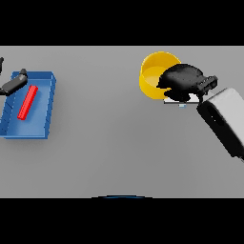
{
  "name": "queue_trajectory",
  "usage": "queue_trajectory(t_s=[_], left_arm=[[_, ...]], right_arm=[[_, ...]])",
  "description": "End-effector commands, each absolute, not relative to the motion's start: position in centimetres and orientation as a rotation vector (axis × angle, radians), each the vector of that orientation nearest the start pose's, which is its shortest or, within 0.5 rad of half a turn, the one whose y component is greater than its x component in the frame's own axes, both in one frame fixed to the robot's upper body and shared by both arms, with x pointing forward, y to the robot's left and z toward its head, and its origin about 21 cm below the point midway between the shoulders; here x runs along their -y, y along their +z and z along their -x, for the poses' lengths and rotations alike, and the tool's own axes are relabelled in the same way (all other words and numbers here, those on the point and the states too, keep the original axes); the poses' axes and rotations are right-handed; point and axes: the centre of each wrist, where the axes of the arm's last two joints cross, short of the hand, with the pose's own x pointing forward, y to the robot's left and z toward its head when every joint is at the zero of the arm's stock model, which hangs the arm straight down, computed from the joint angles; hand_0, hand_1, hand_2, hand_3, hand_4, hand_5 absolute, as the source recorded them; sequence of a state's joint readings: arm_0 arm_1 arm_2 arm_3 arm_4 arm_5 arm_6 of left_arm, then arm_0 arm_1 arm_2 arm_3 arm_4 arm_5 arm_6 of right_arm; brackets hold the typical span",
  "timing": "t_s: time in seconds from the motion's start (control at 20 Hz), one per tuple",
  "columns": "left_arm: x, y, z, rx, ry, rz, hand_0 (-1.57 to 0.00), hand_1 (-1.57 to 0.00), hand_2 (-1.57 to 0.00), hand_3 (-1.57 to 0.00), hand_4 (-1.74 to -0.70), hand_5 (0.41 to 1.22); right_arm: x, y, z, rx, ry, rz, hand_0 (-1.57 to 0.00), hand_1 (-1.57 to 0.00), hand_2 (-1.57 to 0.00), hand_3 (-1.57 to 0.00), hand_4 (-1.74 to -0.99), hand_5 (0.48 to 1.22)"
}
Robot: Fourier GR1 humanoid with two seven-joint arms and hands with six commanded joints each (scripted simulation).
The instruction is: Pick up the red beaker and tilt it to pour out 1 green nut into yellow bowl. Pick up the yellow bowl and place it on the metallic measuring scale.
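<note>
Wide grey table (119, 152) fills the view, and most of it is bare, a broad run of surface through the middle and all along the near side. Over on the left sits a blue tray (45, 109), angled a little, its left side running off the picture's edge, and inside it lies a red bar (27, 102), slanted lengthwise along the tray floor. Coming in from the right, the white and grey right arm (224, 119) reaches up and across to the far right part of the table, close to the far edge. There's the yellow bowl (155, 71), upright, its open mouth facing up, pale interior showing, rim bright. The right hand (183, 81) is right on it, dark fingers curled over the bowl's right side and clamped on the rim, covering that part of the bowl. Just below the hand a thin white and light slab (181, 100) peeks out, mostly hidden by the hand, so what it is can't be told for sure. The left hand (13, 84) shows only at the far left edge, over the tray's back corner; whether its fingers are apart or together can't be told.
</note>
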State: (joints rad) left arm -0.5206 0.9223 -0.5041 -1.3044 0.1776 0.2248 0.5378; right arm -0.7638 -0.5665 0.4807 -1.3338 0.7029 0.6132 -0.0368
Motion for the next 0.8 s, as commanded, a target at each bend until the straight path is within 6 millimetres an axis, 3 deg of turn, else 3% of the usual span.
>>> queue_trajectory(t_s=[0.0, 0.15, 0.4, 0.65, 0.75], left_arm=[[-32.9, 12.8, -33.7, 1.091, -0.538, -0.753, 0.0, 0.0, 0.0, 0.0, -0.8, 0.735], [-33.0, 13.0, -33.4, 1.076, -0.524, -0.757, 0.0, 0.0, 0.0, 0.0, -0.82, 0.75], [-32.7, 12.8, -33.4, 1.053, -0.513, -0.761, 0.0, 0.0, 0.0, 0.0, -0.83, 0.774], [-33.0, 12.9, -33.3, 1.04, -0.512, -0.77, 0.0, 0.0, 0.0, 0.0, -0.82, 0.756], [-33.1, 13.3, -33.5, 1.051, -0.506, -0.773, 0.0, 0.0, 0.0, 0.0, -0.81, 0.753]], right_arm=[[19.8, 16.4, -37.6, 1.22, 1.861, 0.608, -1.57, -1.57, -1.57, -1.24, -1.72, 1.221], [22.2, 16.3, -38.9, 1.18, 1.774, 0.639, -1.57, -1.57, -1.57, -1.21, -1.72, 1.221], [24.8, 14.6, -40.6, 1.141, 1.703, 0.663, -1.57, -1.57, -1.57, -1.17, -1.72, 1.221], [26.6, 12.3, -41.9, 1.097, 1.648, 0.681, -1.57, -1.57, -1.57, -1.31, -1.723, 1.221], [26.4, 11.1, -42.2, 1.086, 1.638, 0.682, -1.57, -1.57, -1.57, -1.39, -1.724, 1.221]])
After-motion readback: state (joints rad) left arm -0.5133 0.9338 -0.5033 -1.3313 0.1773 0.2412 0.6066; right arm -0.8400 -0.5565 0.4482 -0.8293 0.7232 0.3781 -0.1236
